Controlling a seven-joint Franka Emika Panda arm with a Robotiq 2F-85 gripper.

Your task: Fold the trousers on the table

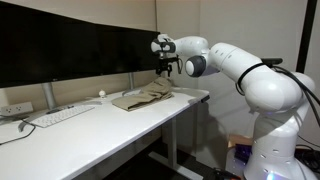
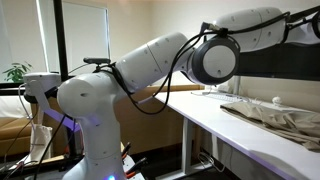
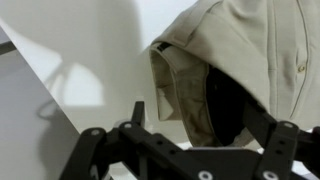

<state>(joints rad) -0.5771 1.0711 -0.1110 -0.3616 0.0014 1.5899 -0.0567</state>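
Observation:
The beige trousers [image 1: 145,97] lie crumpled on the white table [image 1: 110,135] near its far end. They also show in an exterior view [image 2: 280,120] at the right edge. My gripper [image 1: 166,68] hangs just above the trousers' end nearest the robot. In the wrist view the trousers [image 3: 250,50] fill the upper right, with the dark waist opening facing the camera. My gripper [image 3: 198,115] is open, its two black fingers wide apart, with one edge of the cloth between them. Nothing is held.
A white keyboard [image 1: 62,115] and a small white ball [image 1: 101,95] lie on the table beyond the trousers. A power strip [image 1: 12,108] sits at the end away from the trousers. Dark monitors [image 1: 70,40] run behind the table. The table's edge [image 3: 50,90] crosses the wrist view.

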